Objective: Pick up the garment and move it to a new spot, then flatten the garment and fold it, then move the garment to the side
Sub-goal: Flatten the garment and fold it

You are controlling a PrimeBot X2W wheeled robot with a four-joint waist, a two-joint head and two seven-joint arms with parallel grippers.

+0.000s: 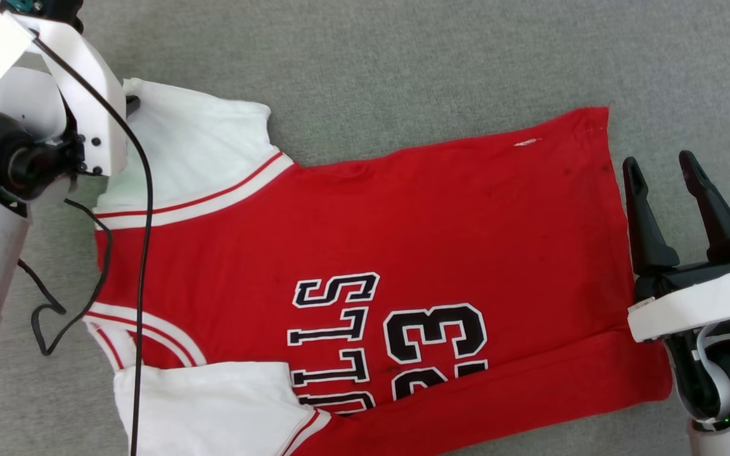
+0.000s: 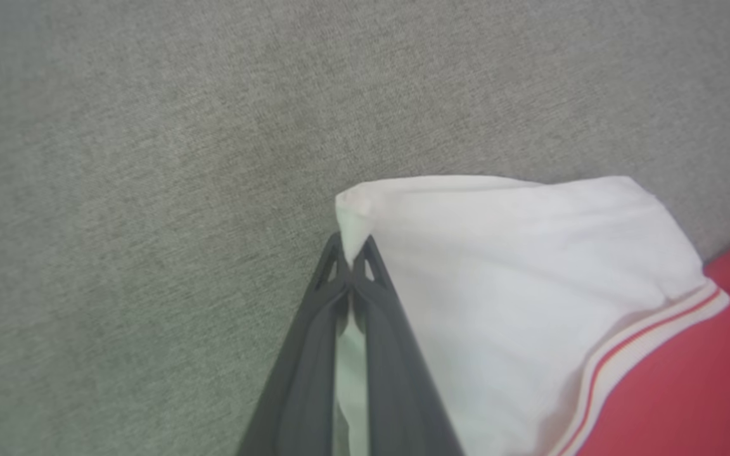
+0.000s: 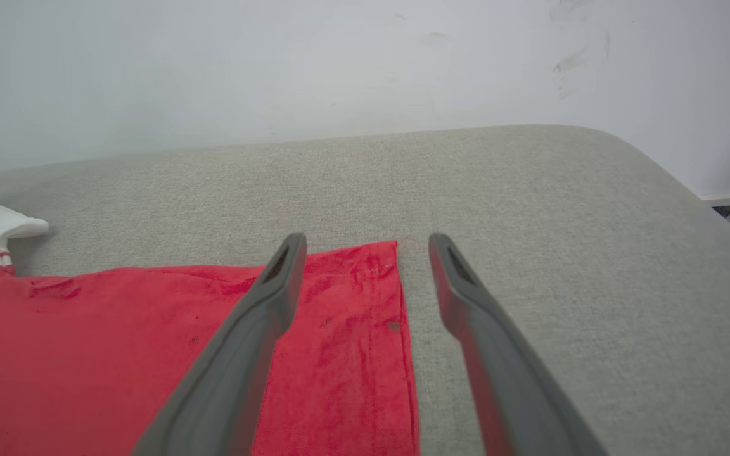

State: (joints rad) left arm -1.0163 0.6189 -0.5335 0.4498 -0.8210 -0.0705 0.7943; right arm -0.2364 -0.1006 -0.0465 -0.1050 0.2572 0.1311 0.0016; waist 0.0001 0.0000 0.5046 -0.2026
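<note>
The left claw (image 2: 353, 250) lies closest in its wrist view, with its two dark fingers pressed together on the outer corner of the white sleeve (image 2: 517, 266). A tongue of white cloth shows between them, so it has a firm pinch on that corner.

In the head view the garment (image 1: 365, 240) lies chest-up on the grey fabric counter (image 1: 403, 57). Its long axis runs across the frame, with the collar at the left and the hem (image 1: 618, 209) at the right. The strip along the lower edge of the frame looks already turned in: the other sleeve (image 1: 200, 405) lies over the chest at the lower left, and a crease cuts through the lettering and the number (so I judge the folding stage under way).

The right claw (image 1: 658, 161) is at the right of the frame, spread wide and holding nothing. Its fingers point up the frame just beside the hem. In its wrist view one finger is over red cloth and the hem edge runs between the two.

The move ahead turns on the short axis. The pinched sleeve is at the upper left and would have to travel down the frame toward the lettering. The hem's upper-right corner (image 1: 596, 114) is nearest the right claw, which has not gripped it.
</note>
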